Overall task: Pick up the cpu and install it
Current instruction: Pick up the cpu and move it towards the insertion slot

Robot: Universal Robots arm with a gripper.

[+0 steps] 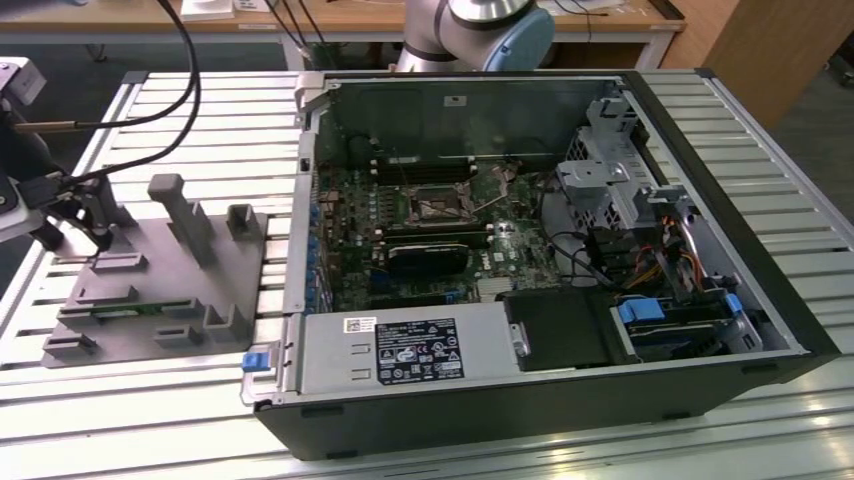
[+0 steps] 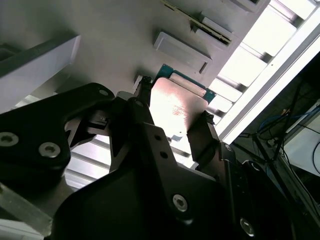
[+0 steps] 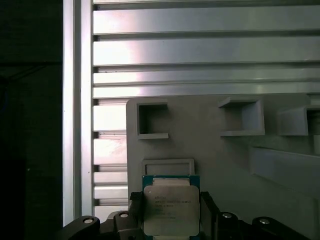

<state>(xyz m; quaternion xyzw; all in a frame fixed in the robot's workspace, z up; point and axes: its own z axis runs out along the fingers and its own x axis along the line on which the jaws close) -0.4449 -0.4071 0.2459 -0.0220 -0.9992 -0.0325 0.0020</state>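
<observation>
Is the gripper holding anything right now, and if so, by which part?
Yes: the gripper holds the cpu by two opposite side edges, over the grey tray.

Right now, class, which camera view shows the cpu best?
The first wrist view: the cpu faces the camera, silver top and green edge plain, held in the gripper. The second wrist view catches the cpu slanted. In the exterior view it is too small to tell.
</observation>
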